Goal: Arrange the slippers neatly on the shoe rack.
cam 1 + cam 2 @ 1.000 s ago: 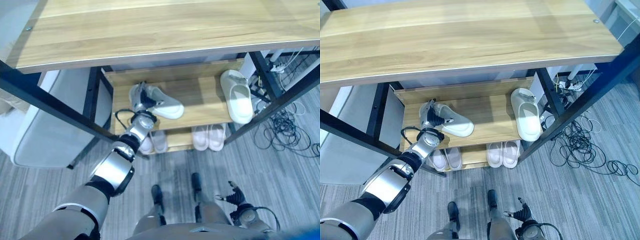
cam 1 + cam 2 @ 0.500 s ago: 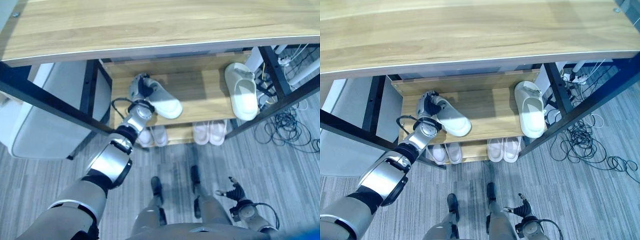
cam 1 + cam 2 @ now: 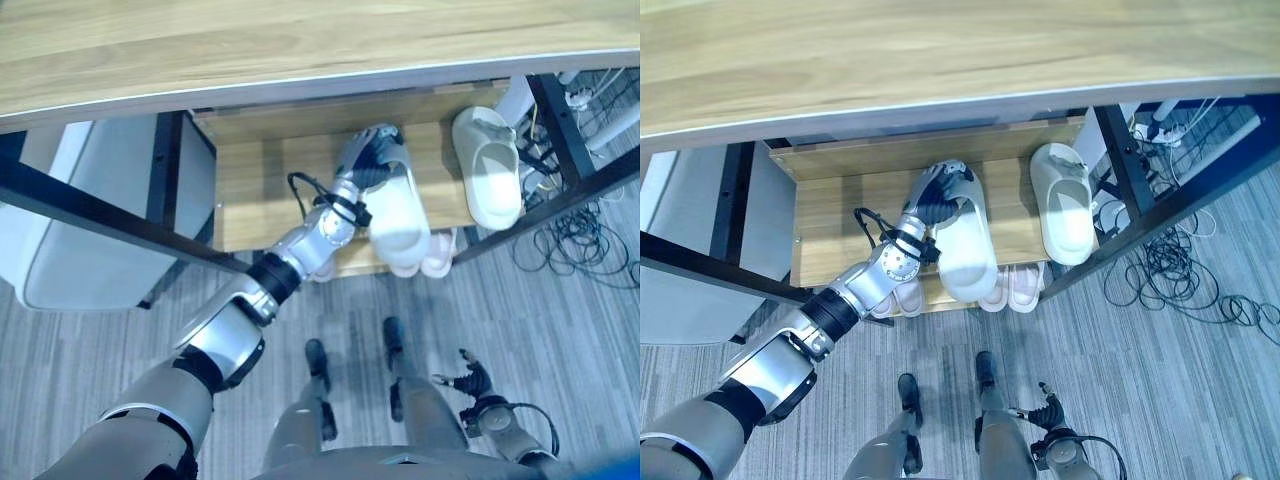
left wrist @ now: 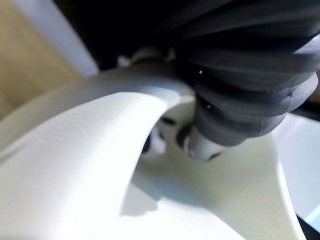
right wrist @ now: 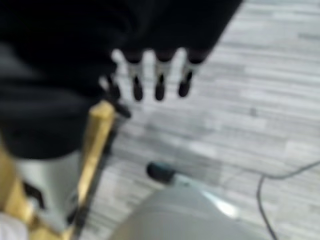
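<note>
On the rack's middle shelf (image 3: 250, 190) my left hand (image 3: 372, 158) is shut on a white slipper (image 3: 398, 215), gripping its toe end by the strap. The slipper sits near the shelf's middle, its heel reaching past the front edge. In the left wrist view my fingertips are tucked under the slipper's strap (image 4: 75, 165). A second white slipper (image 3: 487, 168) lies at the shelf's right end, a small gap away from the held one. My right hand (image 3: 472, 383) hangs low at the right, fingers (image 5: 159, 80) straight and holding nothing.
A wide wooden top (image 3: 300, 40) overhangs the rack. Pale pink slippers (image 3: 1010, 285) stand on the lower shelf. Black frame posts (image 3: 90, 205) cross at the left and right. A grey box (image 3: 70, 260) stands left, and cables (image 3: 580, 250) lie on the floor at the right.
My left hand has carried the white slipper from the shelf's left part rightwards, close to the second slipper. The camera has shifted a little. The right hand stays low.
</note>
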### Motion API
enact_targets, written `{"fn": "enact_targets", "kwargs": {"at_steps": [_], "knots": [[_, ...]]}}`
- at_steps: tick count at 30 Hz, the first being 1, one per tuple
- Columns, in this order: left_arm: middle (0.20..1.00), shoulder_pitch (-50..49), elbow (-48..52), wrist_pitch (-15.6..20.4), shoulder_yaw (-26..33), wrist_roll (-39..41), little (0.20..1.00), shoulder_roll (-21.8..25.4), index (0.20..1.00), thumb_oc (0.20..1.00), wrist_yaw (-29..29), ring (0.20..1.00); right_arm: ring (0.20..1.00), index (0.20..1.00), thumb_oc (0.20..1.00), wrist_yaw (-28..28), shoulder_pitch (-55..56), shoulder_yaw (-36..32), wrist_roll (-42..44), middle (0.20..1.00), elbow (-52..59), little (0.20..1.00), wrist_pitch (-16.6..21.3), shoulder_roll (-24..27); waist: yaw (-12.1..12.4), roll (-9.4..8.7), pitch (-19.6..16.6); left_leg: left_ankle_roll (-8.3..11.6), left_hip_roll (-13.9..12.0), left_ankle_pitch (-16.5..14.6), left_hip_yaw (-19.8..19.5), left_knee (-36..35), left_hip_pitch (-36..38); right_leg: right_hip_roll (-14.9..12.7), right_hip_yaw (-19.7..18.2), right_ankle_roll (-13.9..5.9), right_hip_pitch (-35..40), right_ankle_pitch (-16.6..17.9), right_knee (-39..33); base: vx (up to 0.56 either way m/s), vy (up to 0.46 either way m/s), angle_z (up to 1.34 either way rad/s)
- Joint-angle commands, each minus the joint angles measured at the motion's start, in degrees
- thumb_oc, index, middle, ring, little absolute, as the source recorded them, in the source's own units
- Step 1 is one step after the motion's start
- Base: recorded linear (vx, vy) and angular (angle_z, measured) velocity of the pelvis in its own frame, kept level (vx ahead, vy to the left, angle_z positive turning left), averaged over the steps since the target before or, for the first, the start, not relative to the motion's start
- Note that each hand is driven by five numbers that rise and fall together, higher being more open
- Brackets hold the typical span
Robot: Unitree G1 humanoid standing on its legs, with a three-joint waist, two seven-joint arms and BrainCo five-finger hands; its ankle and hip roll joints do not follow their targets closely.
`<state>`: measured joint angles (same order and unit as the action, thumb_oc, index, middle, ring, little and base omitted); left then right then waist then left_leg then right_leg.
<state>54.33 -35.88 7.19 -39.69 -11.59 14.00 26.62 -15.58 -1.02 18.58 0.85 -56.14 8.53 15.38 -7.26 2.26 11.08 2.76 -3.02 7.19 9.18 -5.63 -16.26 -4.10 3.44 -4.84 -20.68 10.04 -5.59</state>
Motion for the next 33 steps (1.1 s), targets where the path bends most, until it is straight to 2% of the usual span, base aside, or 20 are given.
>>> {"fn": "enact_targets", "kwargs": {"at_steps": [1, 9, 16, 33], "knots": [[0.2, 8.01, -3.47, 2.4, 2.77, -2.77, 0.2, 0.43, 0.2, 0.2, 1.76, 0.2, 1.0, 1.0, 1.0, -0.82, -3.31, 0.92, 0.18, 1.0, 0.73, 1.0, 1.76, 4.12, -0.05, -0.03, 1.31, 2.65, -1.99, -2.2, -5.51, 0.63, -1.5, -3.34, 0.57, -4.21, 1.77, -5.48, 2.14, 0.0, 0.003, -0.08], [0.2, 16.76, -9.89, 0.83, 1.61, -4.2, 0.2, 0.14, 0.2, 0.2, 3.82, 0.2, 1.0, 1.0, 1.0, -1.67, -3.72, 0.71, 1.31, 1.0, -0.74, 1.0, 2.4, 4.4, -1.45, 0.27, 2.13, 2.97, -2.53, -1.62, -4.58, 0.63, -3.88, -3.26, -0.33, -4.15, -1.51, -4.81, 2.34, 0.0, -0.022, -0.09], [0.2, 23.89, -15.56, 0.17, 0.82, -2.28, 0.2, 1.18, 0.2, 0.2, 4.88, 0.2, 1.0, 1.0, 1.0, -2.3, -4.84, 1.64, 1.63, 1.0, -1.39, 1.0, 2.99, 4.29, -2.61, 0.42, 3.39, 3.09, -3.2, -1.07, -3.76, 0.63, -5.85, -2.77, -1.59, -4.07, -4.54, -4.33, 3.0, 0.0, -0.018, -0.08], [0.2, 25.26, -20.99, -0.32, 2.82, 1.42, 0.2, -4.33, 0.2, 0.2, 5.95, 0.2, 1.0, 1.0, 1.0, -3.14, -7.2, 2.53, 2.83, 1.0, -2.51, 1.0, 3.51, 4.39, -3.56, 1.1, 5.23, 3.45, -3.71, -0.62, -3.05, 0.63, -7.17, -2.14, -2.28, -3.61, -7.18, -4.14, 3.57, 0.0, -0.014, -0.04]]}}
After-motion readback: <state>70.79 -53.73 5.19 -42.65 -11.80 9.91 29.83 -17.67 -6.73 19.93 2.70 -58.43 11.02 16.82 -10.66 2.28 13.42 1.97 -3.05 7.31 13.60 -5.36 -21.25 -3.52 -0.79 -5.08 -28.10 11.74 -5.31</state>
